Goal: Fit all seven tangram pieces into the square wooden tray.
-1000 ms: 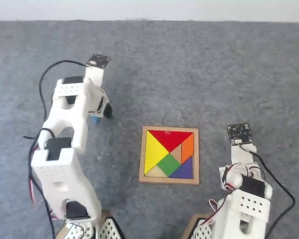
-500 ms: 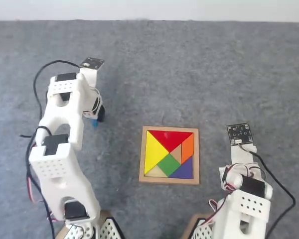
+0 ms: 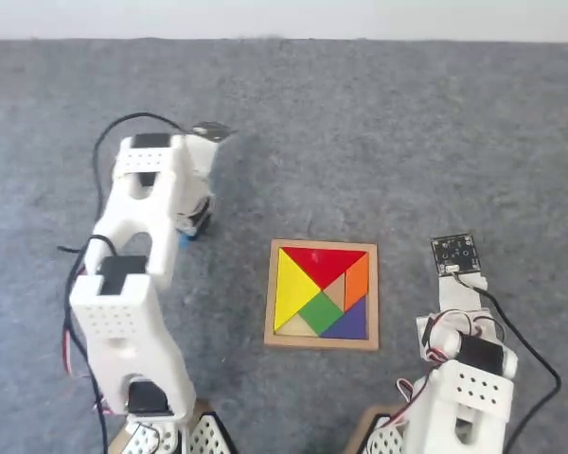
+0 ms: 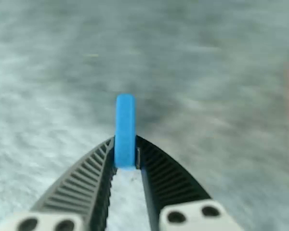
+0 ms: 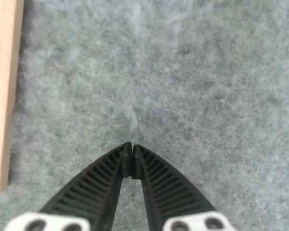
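Left hand (image 4: 125, 153) grasping blue piece (image 4: 125, 122) edge-on, well apart from tray (image 3: 270, 293); right hand (image 5: 130, 156) clenched, empty, beside tray.

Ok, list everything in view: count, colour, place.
tray: one, wooden, on the carpet between the arms.
pieces in tray: five, red, yellow, green, orange, purple; two tan triangular patches, gap or piece unclear.
blue piece: one, blue, edge-on in the left gripper, away from the tray.
carpet: one, grey, under everything.
left gripper: one, black, shut on the blue piece.
right gripper: one, black, shut, over carpet beside the tray.
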`<action>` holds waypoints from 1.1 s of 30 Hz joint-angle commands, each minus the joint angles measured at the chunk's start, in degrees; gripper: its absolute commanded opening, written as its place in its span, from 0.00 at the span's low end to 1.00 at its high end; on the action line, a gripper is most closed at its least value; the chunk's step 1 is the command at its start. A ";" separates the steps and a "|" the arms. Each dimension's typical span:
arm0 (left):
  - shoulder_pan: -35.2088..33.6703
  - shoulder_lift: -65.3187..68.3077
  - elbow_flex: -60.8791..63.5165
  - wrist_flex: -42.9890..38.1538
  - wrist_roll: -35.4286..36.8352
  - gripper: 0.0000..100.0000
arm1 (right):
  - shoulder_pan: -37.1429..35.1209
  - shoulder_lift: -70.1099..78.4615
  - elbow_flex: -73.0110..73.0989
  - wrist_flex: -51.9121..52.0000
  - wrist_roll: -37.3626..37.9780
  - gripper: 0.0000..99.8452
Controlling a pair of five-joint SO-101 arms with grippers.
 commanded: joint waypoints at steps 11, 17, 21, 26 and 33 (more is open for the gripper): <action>38.33 -45.36 44.09 -6.15 -18.20 0.01 | 16.75 -0.75 -0.79 -1.98 3.16 0.01; 39.56 -44.57 47.96 -9.32 -21.98 0.01 | 28.35 -0.22 -0.88 -1.54 8.88 0.03; 39.56 -40.53 46.99 -12.13 -22.68 0.01 | 36.97 -0.22 -0.79 -1.89 9.58 0.04; 39.56 -30.15 42.42 -14.51 -22.68 0.01 | 38.55 -0.22 0.00 -1.45 12.31 0.01; 45.27 -24.35 40.22 -12.40 -22.59 0.01 | 38.29 -0.22 0.09 -1.63 12.31 0.02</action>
